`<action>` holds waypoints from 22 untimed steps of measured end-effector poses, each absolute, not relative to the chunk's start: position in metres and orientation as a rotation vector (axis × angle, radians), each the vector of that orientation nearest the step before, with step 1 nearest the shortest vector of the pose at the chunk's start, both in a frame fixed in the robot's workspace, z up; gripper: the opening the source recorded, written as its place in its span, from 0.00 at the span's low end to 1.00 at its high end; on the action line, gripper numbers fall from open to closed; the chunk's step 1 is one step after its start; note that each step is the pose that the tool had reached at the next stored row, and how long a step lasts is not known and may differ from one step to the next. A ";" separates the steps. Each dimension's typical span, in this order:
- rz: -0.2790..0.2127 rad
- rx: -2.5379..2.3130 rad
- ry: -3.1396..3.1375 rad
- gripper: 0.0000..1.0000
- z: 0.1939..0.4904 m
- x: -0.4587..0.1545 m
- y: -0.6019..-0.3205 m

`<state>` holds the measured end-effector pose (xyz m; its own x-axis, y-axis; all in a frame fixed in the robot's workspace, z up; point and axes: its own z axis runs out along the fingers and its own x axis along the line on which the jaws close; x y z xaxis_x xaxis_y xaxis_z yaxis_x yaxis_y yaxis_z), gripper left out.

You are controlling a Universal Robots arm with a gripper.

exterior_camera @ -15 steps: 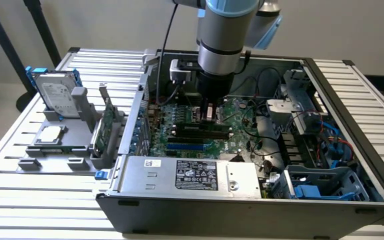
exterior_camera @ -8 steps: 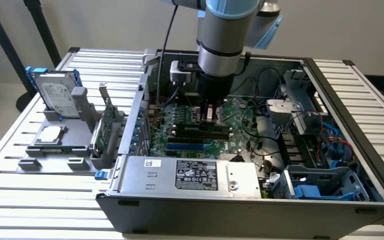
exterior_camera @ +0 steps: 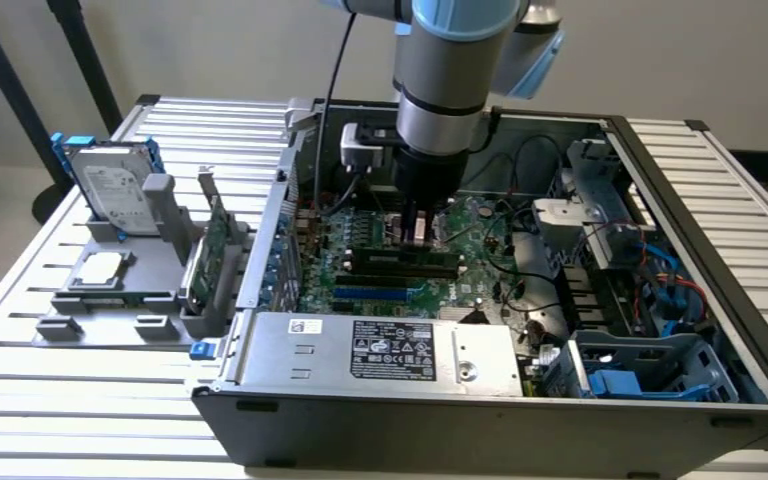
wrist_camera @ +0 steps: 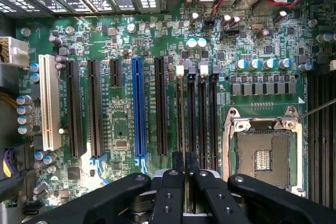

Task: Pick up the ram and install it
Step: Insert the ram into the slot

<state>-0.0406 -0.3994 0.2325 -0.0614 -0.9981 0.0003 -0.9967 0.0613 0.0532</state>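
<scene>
Mid-frame in the exterior view: ram (exterior_camera: 398, 262) lies on the board, long axis left-right, in line with the slots (wrist_camera: 203, 114). Gripper (exterior_camera: 418, 235) sits straight above its middle, fingers pressed together and, as far as you can judge, pinching its top edge.

Soft, even light; bright sheen on the table slats (exterior_camera: 91, 410) at eight o'clock, computer case (exterior_camera: 491, 430) dim inside

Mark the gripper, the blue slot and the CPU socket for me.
gripper (wrist_camera: 185, 159), wrist view, at its tip.
blue slot (wrist_camera: 138, 106), wrist view, middle of its length.
CPU socket (wrist_camera: 261, 158), wrist view, centre of the socket.
</scene>
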 end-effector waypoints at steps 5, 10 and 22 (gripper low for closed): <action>-0.060 2.127 -2.261 0.14 0.231 -0.041 -0.400; -0.060 2.127 -2.262 0.14 0.230 -0.041 -0.400; -0.060 2.127 -2.261 0.14 0.228 -0.040 -0.400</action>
<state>-0.0397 -0.3996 0.2277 -0.0613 -0.9981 0.0004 -0.9967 0.0613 0.0531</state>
